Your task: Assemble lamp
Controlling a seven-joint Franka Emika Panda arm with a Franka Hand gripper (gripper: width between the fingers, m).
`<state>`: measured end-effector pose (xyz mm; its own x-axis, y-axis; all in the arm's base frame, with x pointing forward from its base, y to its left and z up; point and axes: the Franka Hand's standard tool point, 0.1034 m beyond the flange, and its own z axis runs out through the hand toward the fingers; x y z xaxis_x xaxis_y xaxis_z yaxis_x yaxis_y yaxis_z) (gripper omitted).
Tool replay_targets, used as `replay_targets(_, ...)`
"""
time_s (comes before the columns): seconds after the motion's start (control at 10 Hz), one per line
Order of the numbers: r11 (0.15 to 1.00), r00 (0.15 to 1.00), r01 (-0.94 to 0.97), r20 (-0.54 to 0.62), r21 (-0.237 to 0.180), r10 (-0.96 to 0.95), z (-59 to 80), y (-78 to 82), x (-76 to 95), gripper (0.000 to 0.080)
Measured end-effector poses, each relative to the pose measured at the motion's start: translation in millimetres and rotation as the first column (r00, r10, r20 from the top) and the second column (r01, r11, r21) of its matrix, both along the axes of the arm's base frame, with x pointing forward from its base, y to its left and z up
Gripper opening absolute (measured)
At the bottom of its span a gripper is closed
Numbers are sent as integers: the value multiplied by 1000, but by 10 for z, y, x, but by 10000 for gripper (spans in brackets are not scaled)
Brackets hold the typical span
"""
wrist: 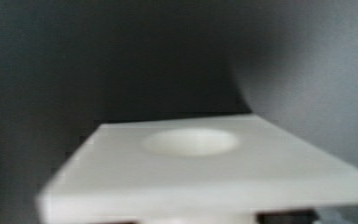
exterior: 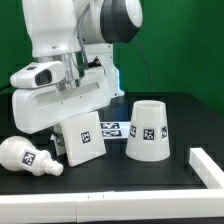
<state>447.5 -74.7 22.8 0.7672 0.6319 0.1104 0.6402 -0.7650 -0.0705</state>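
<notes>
My gripper (exterior: 73, 115) is closing on the flat squarish white lamp base (exterior: 82, 138), which is tilted on edge, its tagged face turned toward the camera, just above the black table. In the wrist view the base (wrist: 202, 165) fills the lower part of the picture, with its round socket (wrist: 197, 143) facing the camera; my fingertips are mostly hidden at the picture's edge (wrist: 202, 218). The bulb (exterior: 28, 157) lies on its side at the exterior view's left. The tapered shade (exterior: 148, 130) stands wide end down at the exterior view's right.
The marker board (exterior: 112, 128) lies flat behind the base, between it and the shade. A white raised rail (exterior: 207, 166) runs along the table's right and front edges. The robot's white body rises at the back left.
</notes>
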Motion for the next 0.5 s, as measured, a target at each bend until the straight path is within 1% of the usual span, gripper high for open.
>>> replay_targets(0.5,1000,1000,2,0,0,-2,0,-2,-1,308)
